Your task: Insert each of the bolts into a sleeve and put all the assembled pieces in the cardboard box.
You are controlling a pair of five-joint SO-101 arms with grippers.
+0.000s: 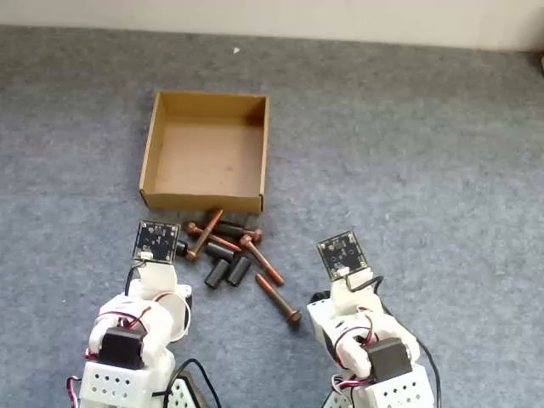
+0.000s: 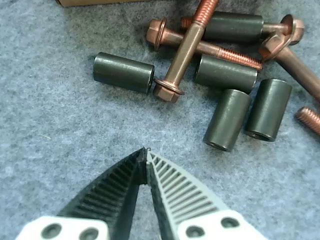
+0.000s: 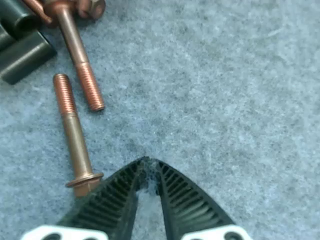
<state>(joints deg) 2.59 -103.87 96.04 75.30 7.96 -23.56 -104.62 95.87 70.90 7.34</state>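
Your left gripper (image 2: 146,152) is clenched on nothing, with the sleeves (image 2: 123,72) and bolts (image 2: 186,47) heaped near, ahead of its tips. Beyond the heap, the box (image 1: 153,144) holds no pieces. One far sleeve (image 2: 232,26) may have a bolt through it, but you cannot tell. Your right gripper (image 3: 147,162) is also pinched shut and empty, and a loose bolt (image 3: 75,140) lies just beside its tips. By my reading the task has barely begun: nearly every pairing, and all the boxing, is left.
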